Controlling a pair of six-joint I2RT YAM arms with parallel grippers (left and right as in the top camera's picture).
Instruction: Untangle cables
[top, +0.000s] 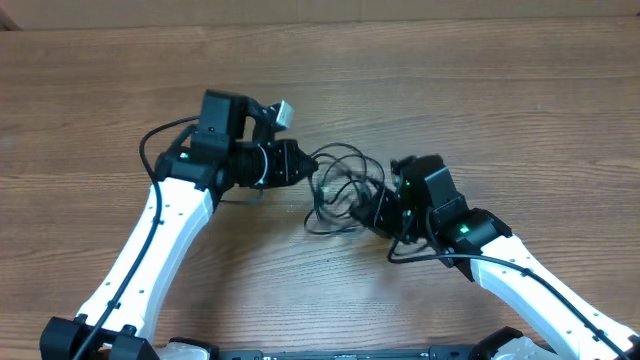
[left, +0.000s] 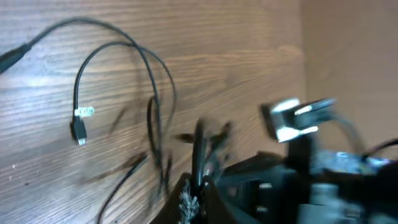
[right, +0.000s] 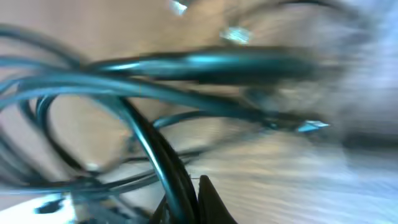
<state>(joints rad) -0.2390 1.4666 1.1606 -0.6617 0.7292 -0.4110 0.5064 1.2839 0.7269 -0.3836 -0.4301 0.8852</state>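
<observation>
Overhead: thin black cables (top: 350, 185) bunched in loose loops on a wooden table (top: 500, 90), just right of centre. Left gripper (top: 305, 165) at the tangle's 9 o'clock edge, right gripper (top: 371, 212) at its 5 o'clock edge.

Left wrist: clenched on one strand at 6 o'clock, loops arcing toward 10 o'clock, small plug (left: 79, 132) at 9 o'clock.

Right wrist: heavily blurred, pinched tight on dark cords at 6 o'clock, other strands crossing above.
</observation>
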